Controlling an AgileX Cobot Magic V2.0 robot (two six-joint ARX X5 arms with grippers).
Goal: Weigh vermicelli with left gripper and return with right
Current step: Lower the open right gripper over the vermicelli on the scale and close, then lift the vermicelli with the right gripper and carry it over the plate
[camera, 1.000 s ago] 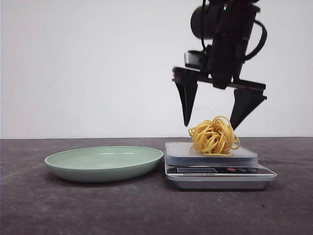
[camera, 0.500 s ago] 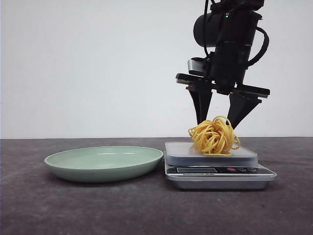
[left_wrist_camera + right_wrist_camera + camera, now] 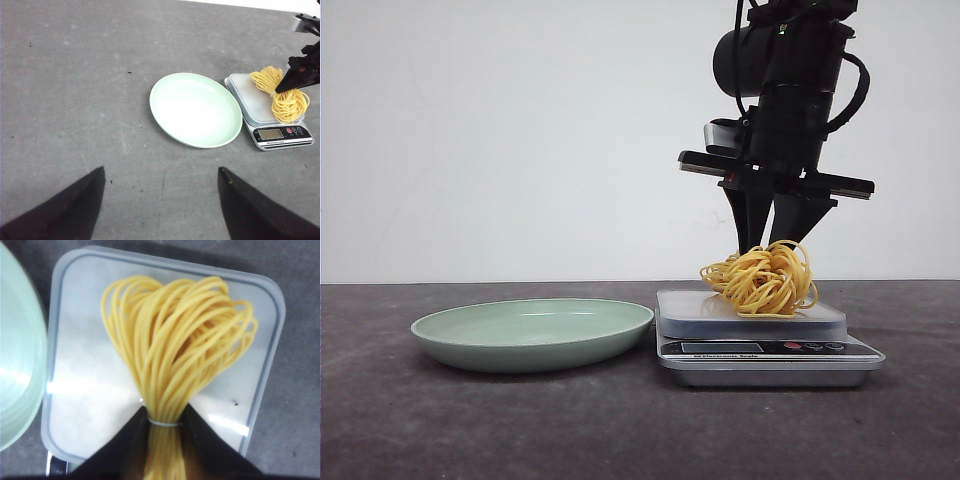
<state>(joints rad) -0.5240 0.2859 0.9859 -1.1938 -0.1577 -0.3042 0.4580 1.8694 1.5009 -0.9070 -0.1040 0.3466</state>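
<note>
One vermicelli (image 3: 761,281), one plate (image 3: 532,334), one scale (image 3: 768,347).

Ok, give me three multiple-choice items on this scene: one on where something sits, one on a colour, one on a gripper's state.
1. Where does the vermicelli sit?
A. in the plate
B. on the scale's platform
C. on the bare table

2. What colour is the plate?
A. pale green
B. red
C. black

3. How does the right gripper stand?
A. wide open, far from everything
B. shut on the vermicelli
C. shut on the plate's rim

Answers:
1 B: the nest rests on the scale, beside the plate.
2 A: front and left wrist views both show a pale green dish.
3 B: the right wrist view shows both fingers pressed against the bundled strands; the left gripper hangs open, apart.
</note>
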